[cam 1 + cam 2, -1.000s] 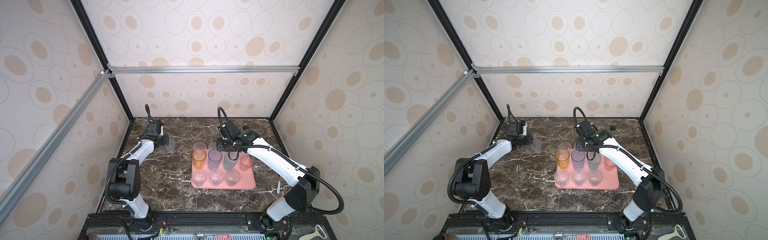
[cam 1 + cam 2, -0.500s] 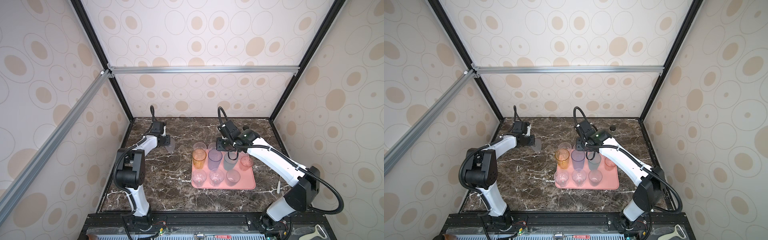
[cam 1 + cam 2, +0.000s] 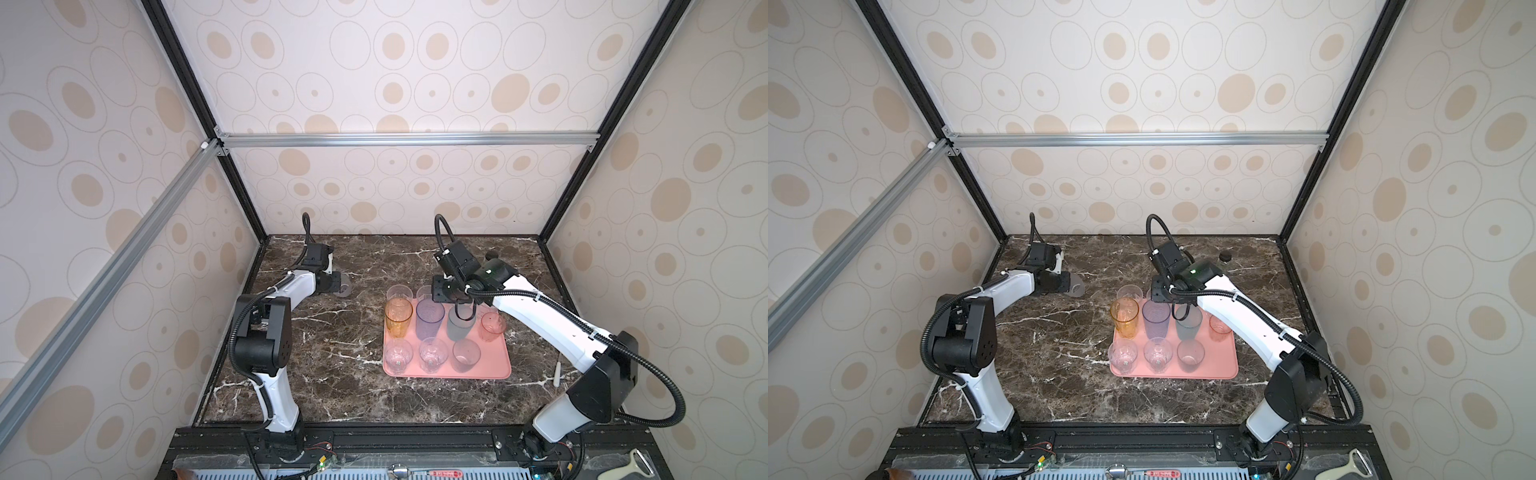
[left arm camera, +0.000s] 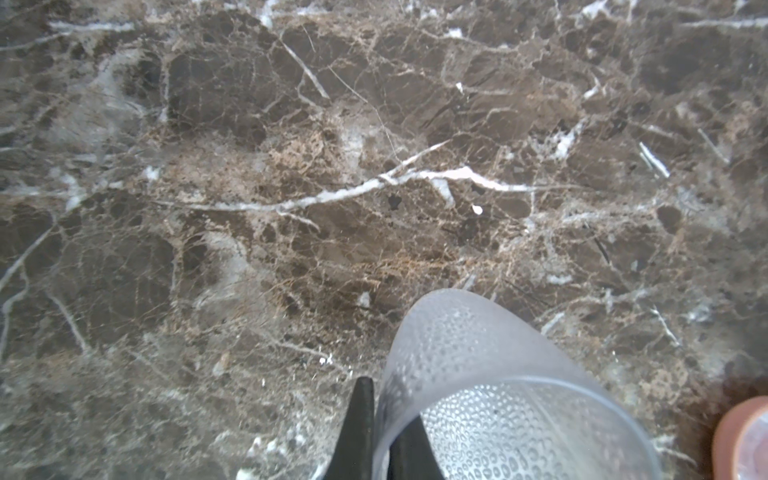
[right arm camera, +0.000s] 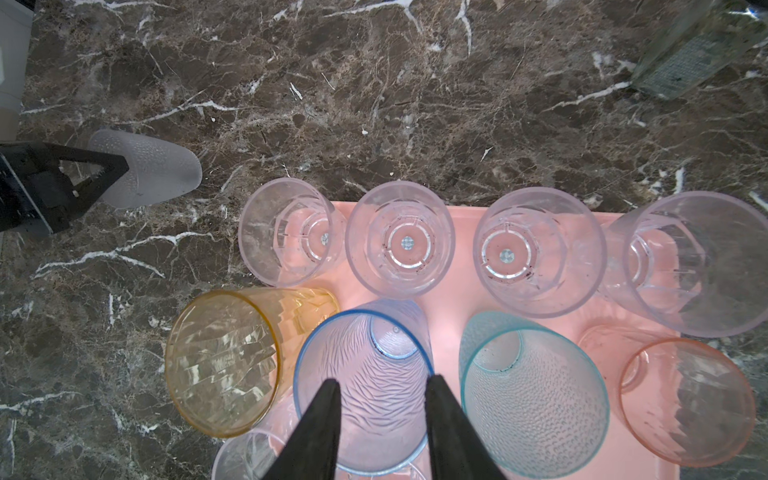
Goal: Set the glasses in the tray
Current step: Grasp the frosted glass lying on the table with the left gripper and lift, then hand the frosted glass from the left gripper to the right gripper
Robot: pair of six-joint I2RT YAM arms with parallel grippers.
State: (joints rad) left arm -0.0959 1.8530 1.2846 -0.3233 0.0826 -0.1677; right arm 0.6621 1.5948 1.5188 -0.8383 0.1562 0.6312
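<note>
A frosted glass [image 3: 345, 287] [image 5: 153, 168] is at the back left of the marble table, tilted with its base pointing away from my left gripper [image 3: 336, 286]. That gripper [image 4: 384, 440] is shut on the glass's rim [image 4: 478, 357], one finger inside and one outside. The salmon-pink tray [image 3: 494, 365] [image 3: 1221, 365] holds several glasses, among them amber [image 3: 398, 318], blue-purple [image 3: 430, 318], teal [image 3: 457, 328] and small pink [image 3: 491, 326]. My right gripper [image 3: 464, 311] [image 5: 384, 432] hovers open just above the blue-purple glass [image 5: 365, 365] and teal glass [image 5: 536, 382], gripping nothing.
A clear jar with a black lid [image 3: 492, 255] [image 5: 702, 45] stands at the back right, behind my right arm. A small white stick [image 3: 559, 370] lies right of the tray. Bare marble lies between the frosted glass and the tray.
My left gripper has shut on the frosted glass's rim, and the left arm has shifted a little to the right. The right arm has not moved.
</note>
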